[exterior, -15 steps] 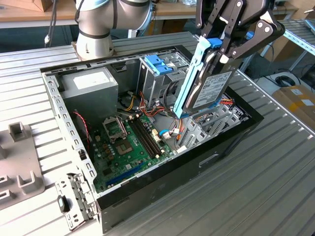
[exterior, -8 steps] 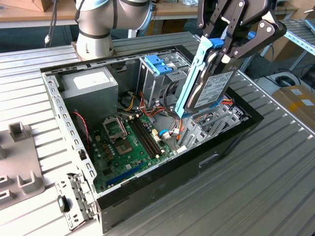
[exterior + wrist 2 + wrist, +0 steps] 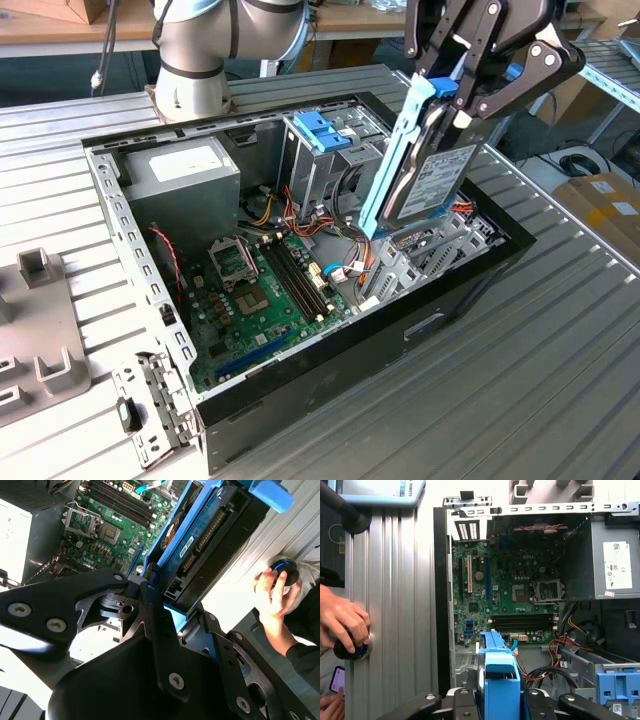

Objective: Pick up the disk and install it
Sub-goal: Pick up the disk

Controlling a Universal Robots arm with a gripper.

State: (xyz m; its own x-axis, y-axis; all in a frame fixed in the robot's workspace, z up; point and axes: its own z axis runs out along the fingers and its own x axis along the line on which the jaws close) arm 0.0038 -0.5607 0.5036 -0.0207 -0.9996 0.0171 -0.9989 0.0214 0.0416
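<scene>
The gripper (image 3: 458, 100) is closed tight on the top end of the disk (image 3: 432, 175). The picking-up part looks done, because the disk hangs in the air and touches nothing below it. It stands on its end and leans a little. Its long light-blue rail (image 3: 393, 160) runs down the side that faces the middle of the computer case (image 3: 400, 330).

In the exterior view the disk is toward 2 o'clock from the green motherboard (image 3: 265, 290). It hangs just above the grey drive bay (image 3: 425, 255) at that corner of the case. A deeper-blue latch (image 3: 322, 130) sits on a metal cage toward 9 o'clock from the disk. Colored wires (image 3: 345, 232) lie near the low end of the rail.

In the second wrist view a person's hand (image 3: 272, 592) rests on a round black knob (image 3: 286, 571) on the counter (image 3: 540, 380), beside the case.

The step in hand looks like bringing the disk to its bay. To do it well, the gripper should hold on firmly so the disk cannot slip. The disk most likely has to be turned until it lines up straight with the bay. Slow, small moves would be best. The low end of the rail should stay away from the wires, so it does not catch them or squash them.
</scene>
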